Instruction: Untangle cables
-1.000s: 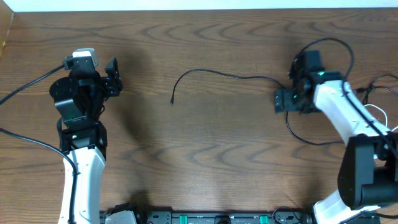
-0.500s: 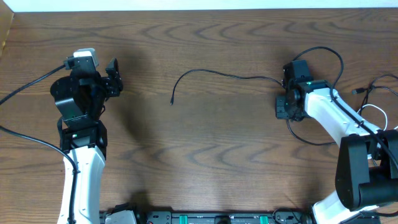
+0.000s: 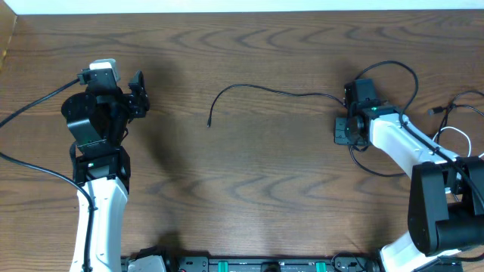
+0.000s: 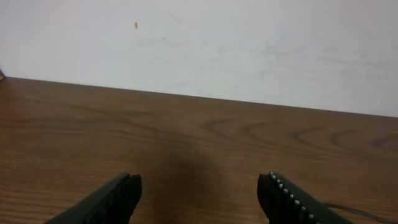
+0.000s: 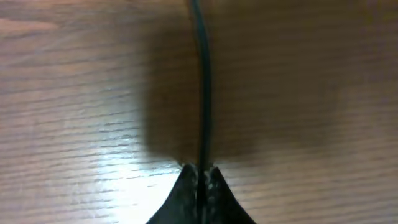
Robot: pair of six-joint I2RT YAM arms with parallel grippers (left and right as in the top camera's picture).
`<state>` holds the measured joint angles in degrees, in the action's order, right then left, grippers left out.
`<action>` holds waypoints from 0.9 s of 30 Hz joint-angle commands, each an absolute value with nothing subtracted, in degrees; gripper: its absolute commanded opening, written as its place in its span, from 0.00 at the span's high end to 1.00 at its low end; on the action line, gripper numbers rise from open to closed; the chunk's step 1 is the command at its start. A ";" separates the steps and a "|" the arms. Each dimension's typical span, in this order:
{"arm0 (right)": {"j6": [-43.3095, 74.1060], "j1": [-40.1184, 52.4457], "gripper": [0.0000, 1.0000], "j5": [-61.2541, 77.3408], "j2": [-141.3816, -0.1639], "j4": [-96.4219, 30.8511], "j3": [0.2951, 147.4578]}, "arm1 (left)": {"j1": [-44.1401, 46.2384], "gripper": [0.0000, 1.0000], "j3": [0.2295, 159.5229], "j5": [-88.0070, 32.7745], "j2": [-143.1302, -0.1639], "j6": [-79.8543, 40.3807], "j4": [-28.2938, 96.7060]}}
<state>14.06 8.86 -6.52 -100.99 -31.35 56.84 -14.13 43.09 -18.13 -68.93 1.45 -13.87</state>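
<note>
Grasping step: right tool pinches the thin black flexible cable; left tool hangs spread. Next, likely: draw it away from that tool.

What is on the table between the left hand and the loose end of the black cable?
Nothing: in the overhead view, only bare wooden table lies between the left hand and the cable's loose end.

Black cable: thin; free plug end lies mid-desk, cord arcs far then right, pinched in the closed right pincer. White cable: curled at the right edge.
</note>
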 commanded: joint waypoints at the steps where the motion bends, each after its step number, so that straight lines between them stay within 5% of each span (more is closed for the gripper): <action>1: 14.33 7.66 0.99 -7.49 -101.27 -30.81 56.45 | -14.00 0.35 43.40 -19.00 -69.17 1.37 -13.74; 10: 12.34 2.76 0.99 -12.32 -100.51 -31.66 60.64 | -14.00 0.35 43.40 -19.00 -69.17 1.37 -13.74; 27: 5.91 -17.28 0.99 -28.08 -98.50 -41.01 91.72 | -14.00 0.34 43.40 -18.98 -69.19 1.41 -12.91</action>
